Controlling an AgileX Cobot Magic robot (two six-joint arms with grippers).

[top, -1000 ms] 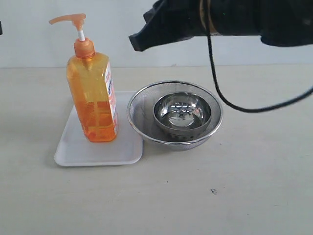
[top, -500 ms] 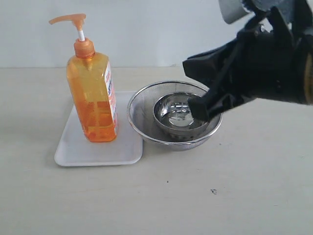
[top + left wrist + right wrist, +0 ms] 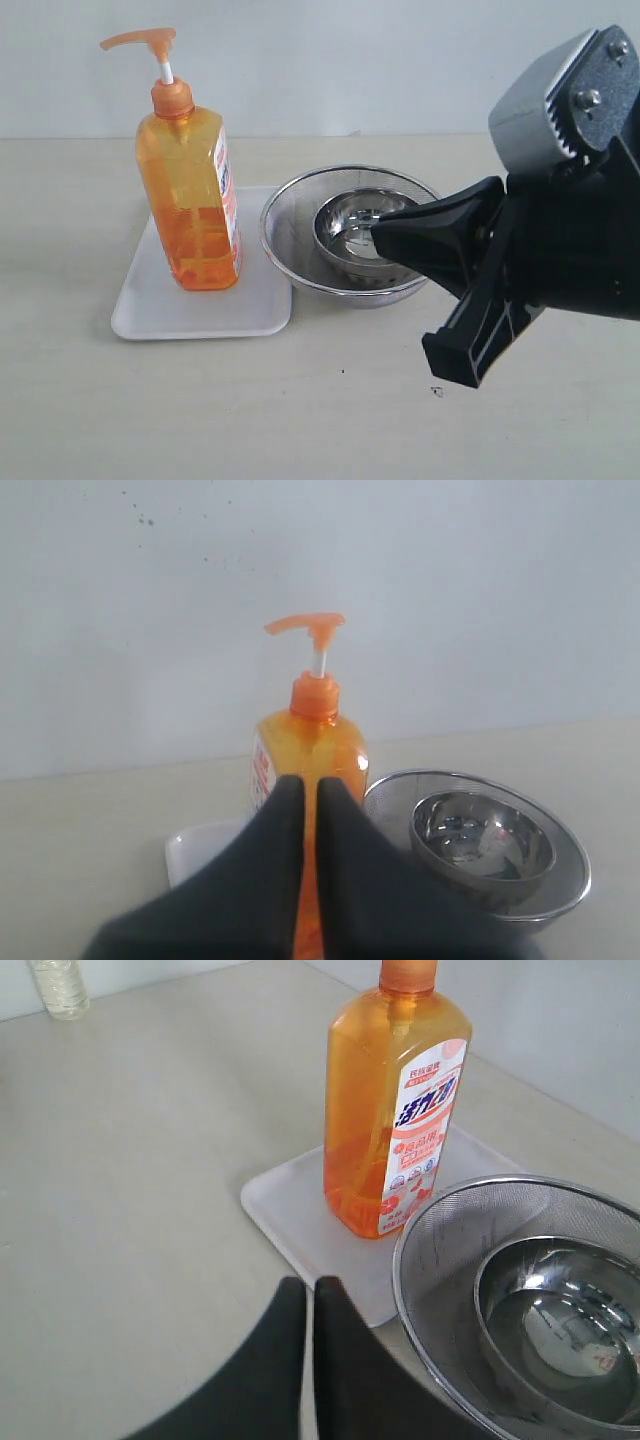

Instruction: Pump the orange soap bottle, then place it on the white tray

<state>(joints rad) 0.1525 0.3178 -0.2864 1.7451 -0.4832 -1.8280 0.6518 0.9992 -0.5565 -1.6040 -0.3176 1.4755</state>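
right gripper (image 3: 388, 238) reaches in low from the right of the scene, its black fingers pressed together and pointing left, with the grey wrist block (image 3: 545, 105) above them. left gripper (image 3: 310, 792) has its fingers together, only a thin slit between.

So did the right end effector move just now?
Yes. The right end effector came down from high above the mesh bowl to level with its right rim.
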